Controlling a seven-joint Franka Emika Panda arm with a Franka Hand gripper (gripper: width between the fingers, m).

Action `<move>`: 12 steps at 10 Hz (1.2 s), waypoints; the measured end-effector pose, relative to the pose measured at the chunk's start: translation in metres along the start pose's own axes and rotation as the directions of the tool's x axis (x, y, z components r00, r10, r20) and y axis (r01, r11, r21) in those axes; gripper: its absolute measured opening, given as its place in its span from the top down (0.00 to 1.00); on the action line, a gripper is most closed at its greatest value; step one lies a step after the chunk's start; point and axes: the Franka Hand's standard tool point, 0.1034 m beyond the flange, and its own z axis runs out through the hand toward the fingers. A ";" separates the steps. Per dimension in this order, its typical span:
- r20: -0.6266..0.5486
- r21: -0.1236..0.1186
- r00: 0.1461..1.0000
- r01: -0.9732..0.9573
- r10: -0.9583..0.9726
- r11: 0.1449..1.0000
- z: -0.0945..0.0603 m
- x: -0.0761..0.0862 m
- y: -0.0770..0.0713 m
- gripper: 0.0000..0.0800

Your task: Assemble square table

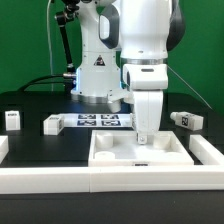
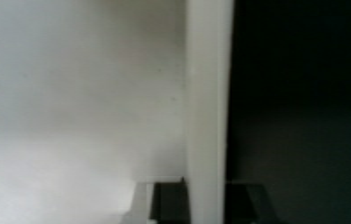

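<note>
- End effector [image 1: 146,137] astride slab [image 1: 118,158] rim [image 2: 207,90]; clamped on it.
- Probably rigid, light, smooth plastic: apt to slip.
- Best gripped across rim, mid-edge.

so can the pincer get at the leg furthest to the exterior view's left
Probably yes: that leg lies alone on the black table, nothing on or against it. The pincer is low at the rim of the square tabletop, so it would need to lift and swing over.

Jaws straddle the white slab's [image 2: 74,100] raised rim [image 2: 207,90].
</note>
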 end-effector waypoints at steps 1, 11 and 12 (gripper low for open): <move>-0.002 0.003 1.000 0.013 -0.013 1.000 0.000 0.008 0.002 0.93; -0.004 0.017 1.000 0.026 -0.026 1.000 0.001 0.028 0.009 0.84; -0.004 0.018 1.000 0.026 -0.026 1.000 0.001 0.028 0.009 0.61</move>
